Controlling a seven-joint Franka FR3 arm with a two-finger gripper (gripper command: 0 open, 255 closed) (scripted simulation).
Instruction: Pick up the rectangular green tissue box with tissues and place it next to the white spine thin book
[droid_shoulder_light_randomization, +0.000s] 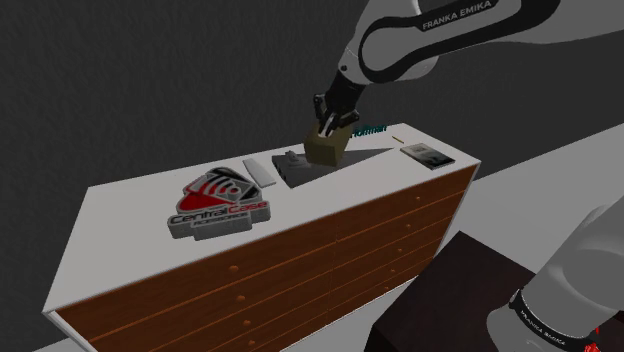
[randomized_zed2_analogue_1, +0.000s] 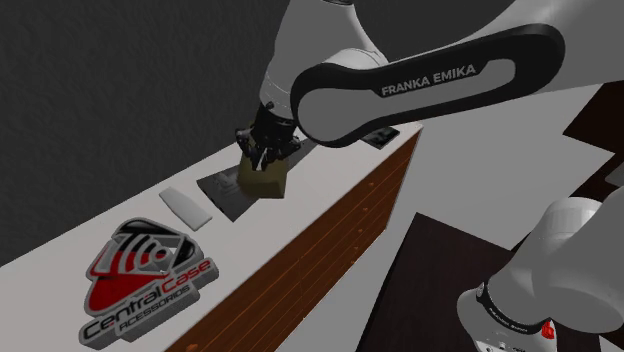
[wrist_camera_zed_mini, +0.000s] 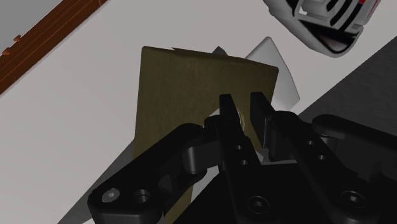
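The tissue box (droid_shoulder_light_randomization: 326, 150) is drawn olive-brown and tilts a little, clasped from above by my black gripper (droid_shoulder_light_randomization: 331, 127), which is shut on its top. It is over a dark flat slab (droid_shoulder_light_randomization: 300, 168) on the white dresser top (droid_shoulder_light_randomization: 130, 215). Seen from the second exterior view, the box (randomized_zed2_analogue_1: 262, 178) sits under the gripper (randomized_zed2_analogue_1: 262, 152) at the slab's near end. The thin white book (droid_shoulder_light_randomization: 260, 172) lies flat just beyond the slab, towards the logo. In the wrist view the fingers (wrist_camera_zed_mini: 229, 111) pinch the box (wrist_camera_zed_mini: 184, 89), and the book (wrist_camera_zed_mini: 280, 70) peeks out behind it.
A red, black and grey "Central Case" logo piece (droid_shoulder_light_randomization: 217, 203) lies past the book. A small dark flat item (droid_shoulder_light_randomization: 425, 157) and a green-lettered thing (droid_shoulder_light_randomization: 372, 128) lie at the dresser's other end. The wooden drawer fronts (droid_shoulder_light_randomization: 330, 250) drop away at the front edge.
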